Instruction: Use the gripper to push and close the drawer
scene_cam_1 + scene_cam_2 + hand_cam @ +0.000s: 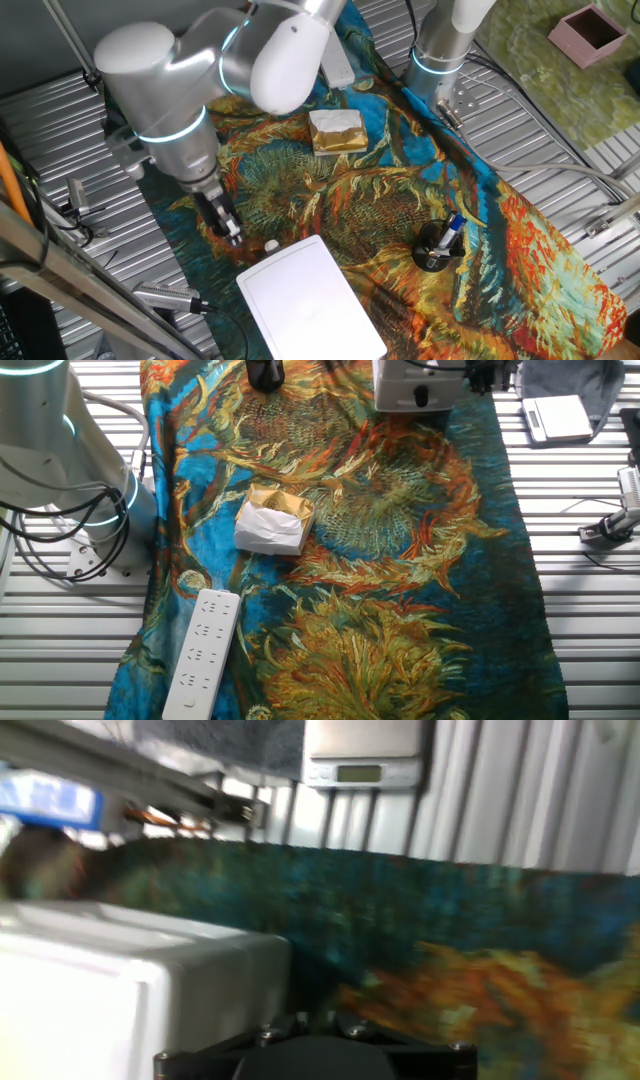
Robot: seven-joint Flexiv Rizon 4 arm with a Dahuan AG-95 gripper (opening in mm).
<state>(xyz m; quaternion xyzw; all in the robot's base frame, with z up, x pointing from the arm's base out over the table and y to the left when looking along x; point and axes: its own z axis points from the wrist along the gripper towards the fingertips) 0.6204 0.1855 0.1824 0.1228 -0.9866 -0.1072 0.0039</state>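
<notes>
The flat white box (312, 300) lies at the near edge of the patterned cloth. The drawer's small round knob (270, 244) shows at the box's front edge, and the drawer looks pushed in or nearly so. My gripper (229, 228), a narrow black tip under the silver arm with the cyan ring, points down at the cloth just left of the knob, well above the table; its fingers look together and hold nothing. In the other fixed view the box (420, 385) is at the top edge. In the hand view the box (130, 990) fills the lower left; my black gripper shows at the bottom centre there.
A gold-and-white block (337, 131) sits mid-cloth, and a black pen holder (435, 250) stands right of the box. The second silver arm (445, 40) stands at the back. A white power strip (203, 652) and a scale (558, 415) lie near the cloth's edges. A pink box (592, 30) is far right.
</notes>
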